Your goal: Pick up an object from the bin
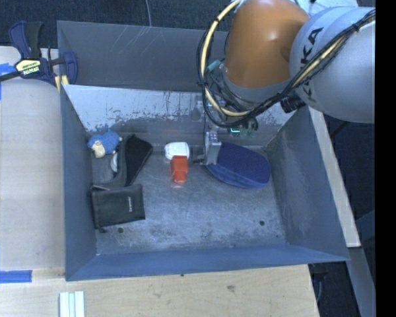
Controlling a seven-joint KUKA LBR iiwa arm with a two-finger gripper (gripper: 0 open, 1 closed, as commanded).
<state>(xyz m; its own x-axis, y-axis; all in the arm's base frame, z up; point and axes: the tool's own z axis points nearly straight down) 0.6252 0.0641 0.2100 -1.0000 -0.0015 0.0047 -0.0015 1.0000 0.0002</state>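
Note:
My gripper (211, 153) reaches down under the arm's orange cover near the back middle of the bin. It stands at the left edge of a dark blue oval pad (243, 166), and seems to touch it. Just left of the gripper lies a small white-and-red piece (178, 161), white at the back and red toward the front. Nothing can be seen held in the fingers.
At the left side lie a black wedge-shaped thing (134, 156), a flat black wallet-like square (119, 205) and a small blue-and-yellow toy (103, 144). The arm comes in from the right above the back wall. Bare floor shows along the bin's front.

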